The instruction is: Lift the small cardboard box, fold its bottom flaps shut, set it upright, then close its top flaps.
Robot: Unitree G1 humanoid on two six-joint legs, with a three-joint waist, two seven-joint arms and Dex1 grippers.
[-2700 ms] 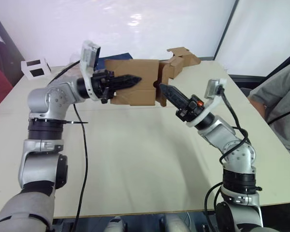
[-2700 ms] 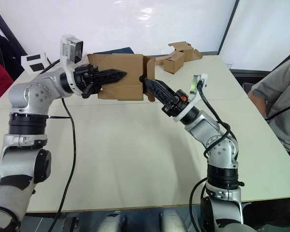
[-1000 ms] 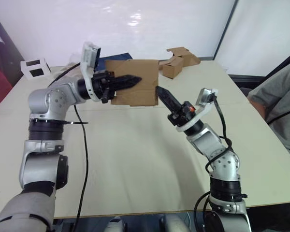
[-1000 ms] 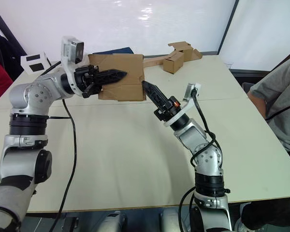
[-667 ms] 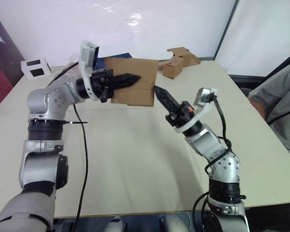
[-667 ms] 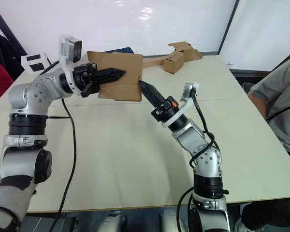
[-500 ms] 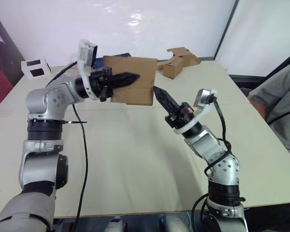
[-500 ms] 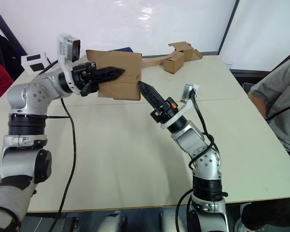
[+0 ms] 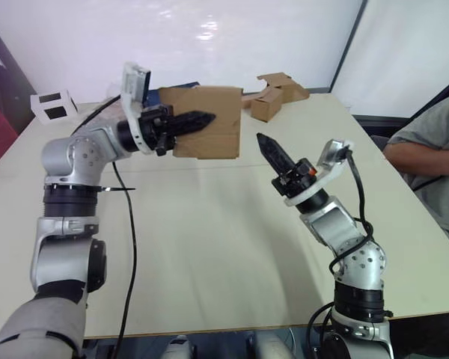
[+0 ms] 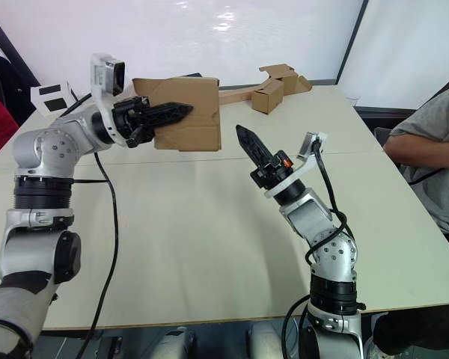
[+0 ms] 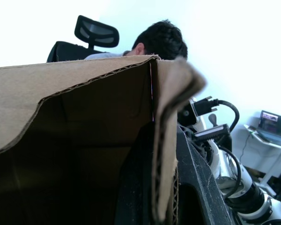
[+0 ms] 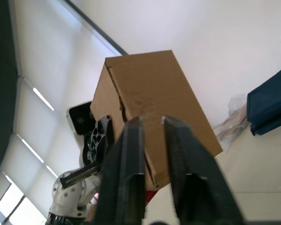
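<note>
Small cardboard box (image 9: 208, 122) hangs in the air above the far part of the desk (image 9: 209, 239), lifted clear of the surface and carried by the left gripper (image 9: 196, 120). That gripper's black fingers (image 9: 187, 121) lie across the near brown wall, and the left wrist view shows one finger (image 11: 140, 187) inside the carton and another (image 11: 196, 187) outside, pinching a corrugated wall between them. The carton sits roughly level, its broad face turned to the robot; a horizontal crease runs across that face. In the right wrist view the end of the carton that faces the right arm looks flat and folded shut (image 12: 131, 98), with a seam running down it.

The right gripper (image 10: 243, 137) hovers over the middle of the desk, well apart from the carton, pointing up toward its lower right corner. Its two fingers (image 12: 131, 159) stand close together with a thin gap between them and hold nothing.

At the far right corner of the desk lie loose brown cardboard pieces (image 9: 278, 91). A white cube with black squares (image 9: 49, 105) stands at the far left corner. A person's arm (image 9: 423, 153) rests beside the right edge.
</note>
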